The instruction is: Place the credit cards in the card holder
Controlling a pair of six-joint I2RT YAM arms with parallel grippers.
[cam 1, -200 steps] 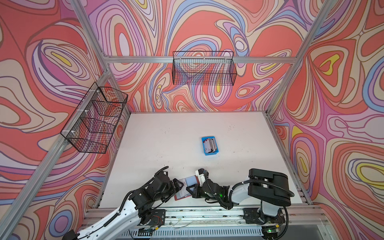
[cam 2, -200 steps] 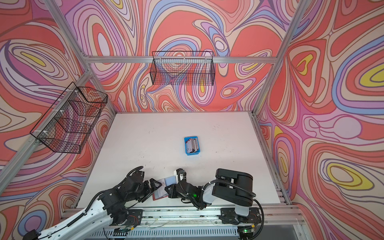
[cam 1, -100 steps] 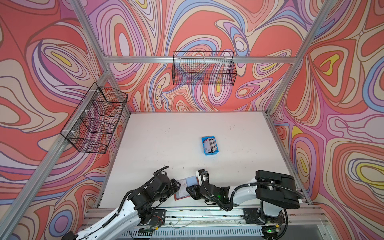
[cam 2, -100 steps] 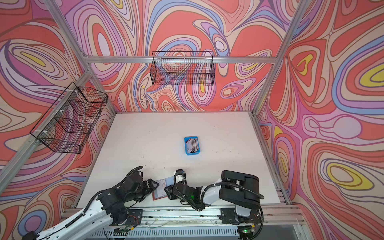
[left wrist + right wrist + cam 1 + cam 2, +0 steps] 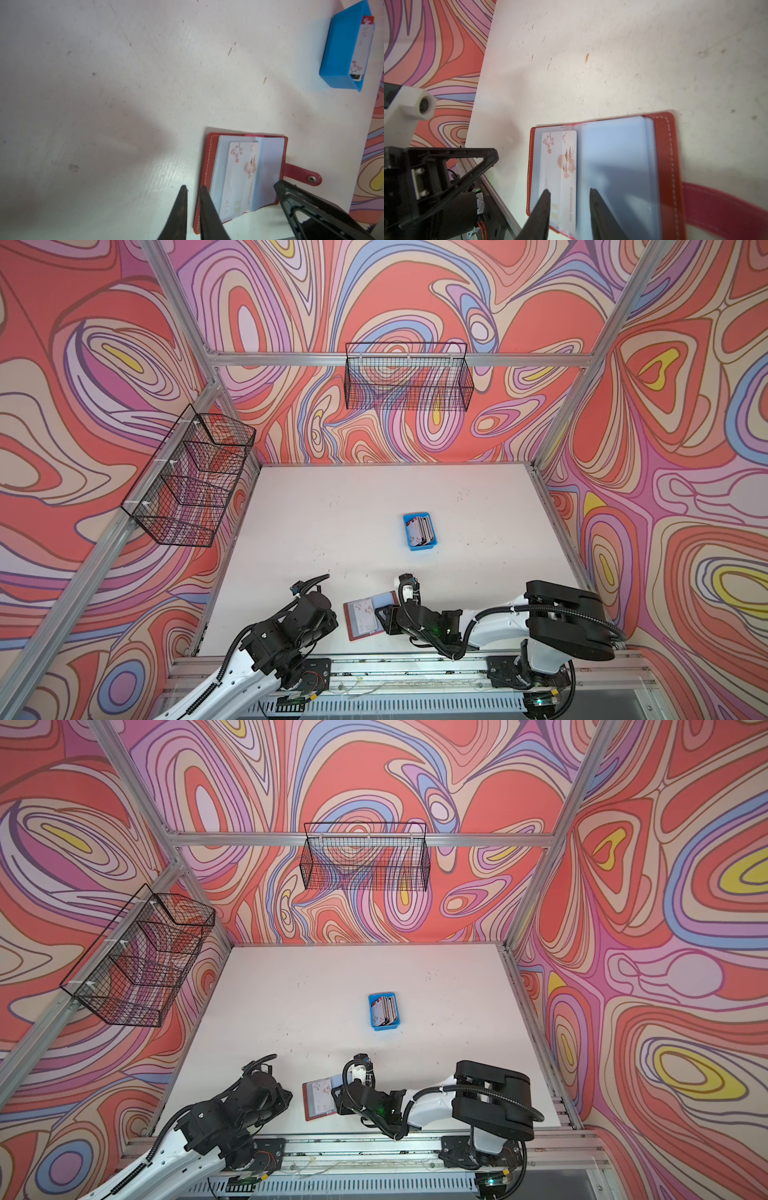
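**Figure. Right gripper [image 5: 569, 190] poised partly open over a sleeved card; left gripper [image 5: 192, 187] closed beside the holder.**

At lower centre of the right wrist view, the right gripper's black fingers stand apart and grip nothing. They hover above a white plastic credit card with pink blossom print [image 5: 560, 162], which lies in a clear sleeve page of the open red stitched leather-like card holder [image 5: 664, 155]. The left gripper's fingers are almost together, with nothing visible between them, just beside the holder's cover edge. In a top view the holder lies low centre on the white table [image 5: 332, 510]. The other credit cards [image 5: 422, 529] stand in a small blue plastic tray [image 5: 420, 547] mid-frame. Risk: neither gripper appears to pin the holder, so a fingertip catching the sleeve could drag it or draw the card out.
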